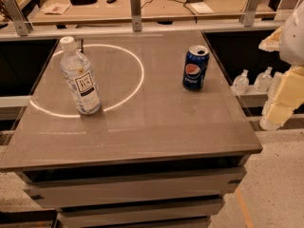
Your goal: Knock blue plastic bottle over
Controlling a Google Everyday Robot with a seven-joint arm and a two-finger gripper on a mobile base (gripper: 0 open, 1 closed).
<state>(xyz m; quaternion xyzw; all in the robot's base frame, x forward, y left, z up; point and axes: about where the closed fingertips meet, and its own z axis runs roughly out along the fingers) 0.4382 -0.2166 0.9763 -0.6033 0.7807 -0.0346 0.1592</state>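
The blue plastic bottle (80, 77) is standing upright at 9 o'clock on the bench (156, 132), unknocked; the pincer (280, 103) is hovering well off at 3 o'clock, apart or together I cannot tell

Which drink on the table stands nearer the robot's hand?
The short blue can, on the right of the table, toward the hand at the picture's right edge. The taller clear bottle stands far left.
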